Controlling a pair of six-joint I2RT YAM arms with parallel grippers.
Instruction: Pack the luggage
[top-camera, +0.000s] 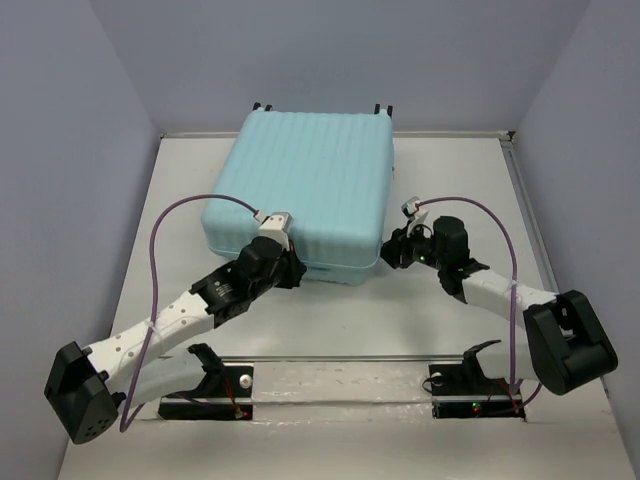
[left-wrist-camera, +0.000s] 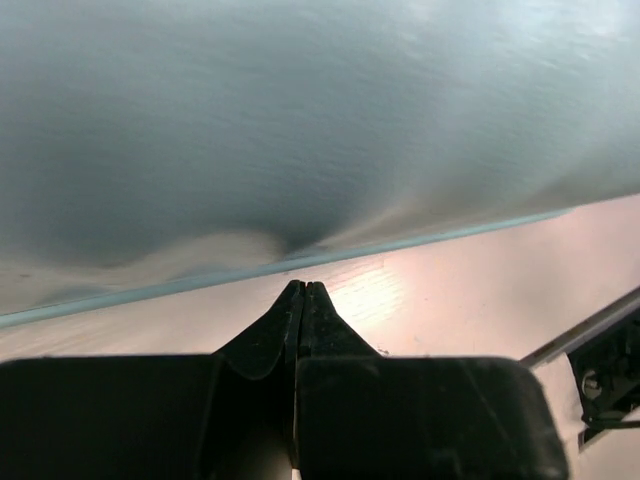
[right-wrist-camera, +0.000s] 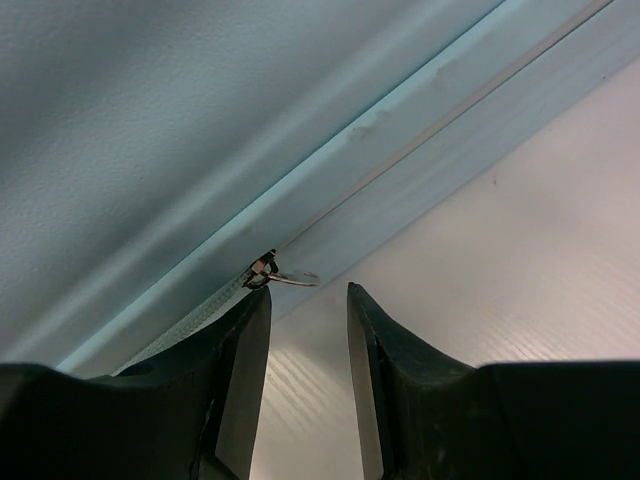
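The luggage is a pale aqua ribbed hard-shell suitcase, lying closed and flat at the back middle of the table. My left gripper is shut and empty, its tips at the suitcase's near side wall. My right gripper is open at the suitcase's near right corner. In the right wrist view a small metal zipper pull sticks out from the zipper seam, just above the left fingertip; the jaws hold nothing.
Grey walls enclose the white table. A metal rail with two black mounts runs along the near edge. Purple cables loop from both arms. The suitcase's wheels point to the back wall.
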